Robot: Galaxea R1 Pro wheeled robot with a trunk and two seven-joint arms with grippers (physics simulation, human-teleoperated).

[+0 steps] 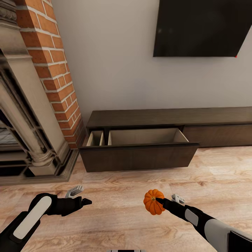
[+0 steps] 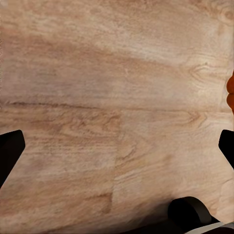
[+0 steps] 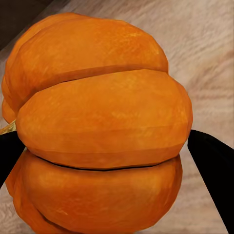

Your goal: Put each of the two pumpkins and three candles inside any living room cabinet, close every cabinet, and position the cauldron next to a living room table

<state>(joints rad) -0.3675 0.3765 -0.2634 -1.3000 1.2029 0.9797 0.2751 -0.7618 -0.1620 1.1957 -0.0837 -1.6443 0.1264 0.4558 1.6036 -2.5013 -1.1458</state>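
**Pumpkin held above floor, drawer open**

Orange pumpkin (image 1: pixel 153 202) clamped between the right gripper (image 1: pixel 159 201) fingers, above the wooden floor (image 1: pixel 126 217) at five o'clock. Dark-brown cabinet (image 1: pixel 168 119) at twelve o'clock against the wall, wide drawer (image 1: pixel 140 155) pulled out, pale interior showing. Left gripper (image 1: pixel 83 196) at seven o'clock, spread apart, holding nothing. Brick fireplace (image 1: pixel 38 105) at ten o'clock.
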